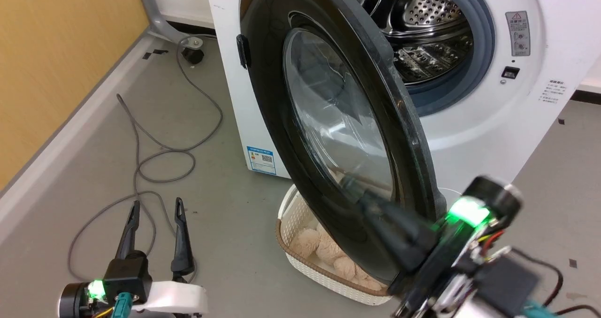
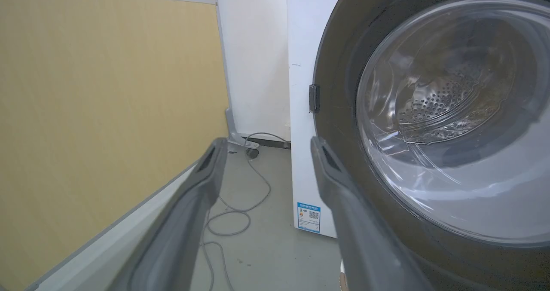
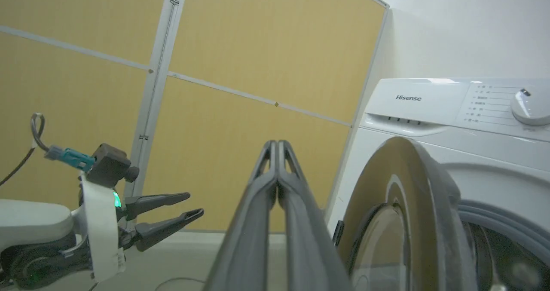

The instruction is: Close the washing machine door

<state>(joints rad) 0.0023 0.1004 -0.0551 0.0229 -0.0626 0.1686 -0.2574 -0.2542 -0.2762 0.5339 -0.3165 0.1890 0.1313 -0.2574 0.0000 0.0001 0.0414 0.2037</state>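
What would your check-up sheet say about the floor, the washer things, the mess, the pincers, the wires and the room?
Surface: grey floor.
Job's things: washing machine door open, swung outward; washing machine, drum exposed.
Clutter: white basket holding fluffy beige items, below the door.
Pincers: left pincer open, well above floor; right pincer shut, beside the door's glossy outside.
Cables: grey cable looping across the floor.
Surroundings: yellow wall at left; grey stand foot.
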